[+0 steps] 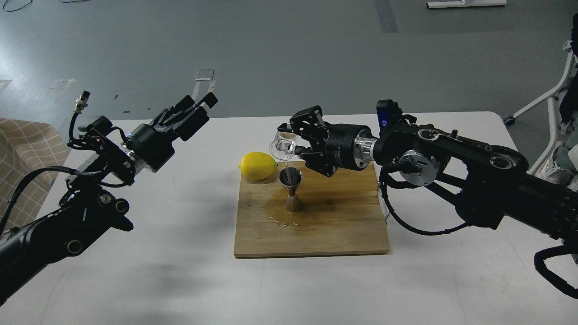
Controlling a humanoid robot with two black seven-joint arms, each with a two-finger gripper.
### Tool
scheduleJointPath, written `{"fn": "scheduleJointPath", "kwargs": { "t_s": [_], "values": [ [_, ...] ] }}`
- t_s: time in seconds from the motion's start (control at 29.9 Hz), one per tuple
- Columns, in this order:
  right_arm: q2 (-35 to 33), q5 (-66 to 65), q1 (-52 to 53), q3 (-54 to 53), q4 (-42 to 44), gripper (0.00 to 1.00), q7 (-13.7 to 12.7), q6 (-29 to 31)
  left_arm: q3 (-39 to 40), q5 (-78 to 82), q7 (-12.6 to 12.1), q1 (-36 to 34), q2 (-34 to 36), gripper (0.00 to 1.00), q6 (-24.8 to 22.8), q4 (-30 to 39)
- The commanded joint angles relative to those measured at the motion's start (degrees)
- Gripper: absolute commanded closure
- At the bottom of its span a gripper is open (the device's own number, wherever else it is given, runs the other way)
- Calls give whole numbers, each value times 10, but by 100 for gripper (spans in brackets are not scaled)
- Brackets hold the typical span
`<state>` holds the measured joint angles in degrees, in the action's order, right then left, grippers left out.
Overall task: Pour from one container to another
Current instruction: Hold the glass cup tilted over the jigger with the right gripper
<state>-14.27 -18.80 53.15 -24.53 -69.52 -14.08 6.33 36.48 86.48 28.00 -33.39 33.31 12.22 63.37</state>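
The clear glass cup (282, 149) hangs tilted on its side just above the steel jigger (291, 188), with its lip pointing down toward the jigger's mouth. My right gripper (291, 141) is shut on the cup from the right. The jigger stands upright on the wooden board (334, 230), inside a wet patch. A thin stream shows between cup and jigger. My left gripper (198, 104) is raised over the table's left side, far from both, with nothing between its fingers.
A yellow lemon (258, 165) lies at the board's back left corner, close to the cup. The board sits mid-table on the white table (180, 280). A checked cloth (27, 149) shows at the left edge.
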Motion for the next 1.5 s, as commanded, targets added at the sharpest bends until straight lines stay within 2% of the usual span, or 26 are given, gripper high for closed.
{"fn": "scheduleJointPath", "kwargs": {
  "t_s": [0.0,0.97,1.47],
  "values": [
    [0,-3,2,0,0,76,1,0,0,0,0,0,0,2,0,0],
    [-1,-54,22,26,-8,76,13,1,0,0,0,-3,1,2,-1,0],
    [-23,-54,29,29,-25,75,13,12,0,0,0,-3,2,2,0,0]
  ]
}}
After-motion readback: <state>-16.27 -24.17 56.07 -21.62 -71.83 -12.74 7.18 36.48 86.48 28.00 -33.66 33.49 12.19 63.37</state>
